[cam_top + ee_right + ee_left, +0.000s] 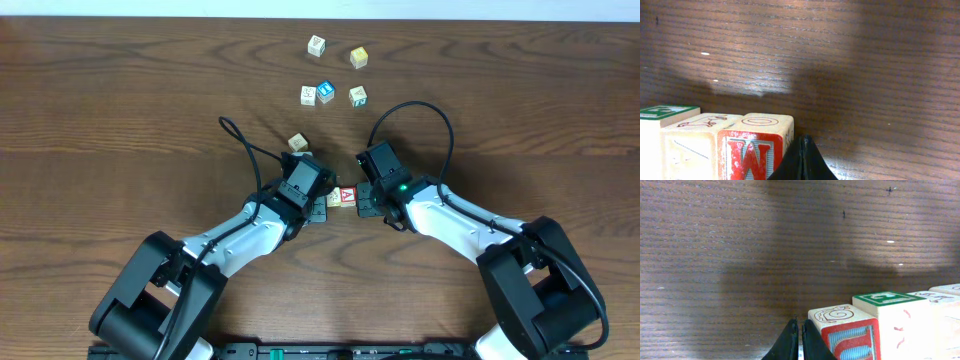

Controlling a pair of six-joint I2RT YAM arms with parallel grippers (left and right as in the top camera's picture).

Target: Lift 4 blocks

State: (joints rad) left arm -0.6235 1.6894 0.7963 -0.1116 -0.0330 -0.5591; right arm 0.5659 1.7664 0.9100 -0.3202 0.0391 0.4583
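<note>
The row of four blocks (342, 197) lies low in the middle of the table (120, 90), cubes side by side and faces touching. From the left wrist the near end is a snail-topped block (840, 315) with a red-framed face, then a green-topped block (887, 300), then two paler ones. From the right wrist the other end is a red-lettered block (752, 150) with an O on its top.

The left gripper (800, 332) has its fingers pressed together and sits just beside the snail end. The right gripper (802, 150) is likewise closed on nothing, its tip against the lettered end. Neither clamps a cube; they act as two pushers bracketing the row.

The step in hand looks like the squeeze before the lift. Whether the row has left the wood cannot be told. The next move calls for steady inward pressure from both sides and an even, matched rise, or the middle cubes may buckle out. Six loose cubes (330, 75) lie well apart, farther up the table.
</note>
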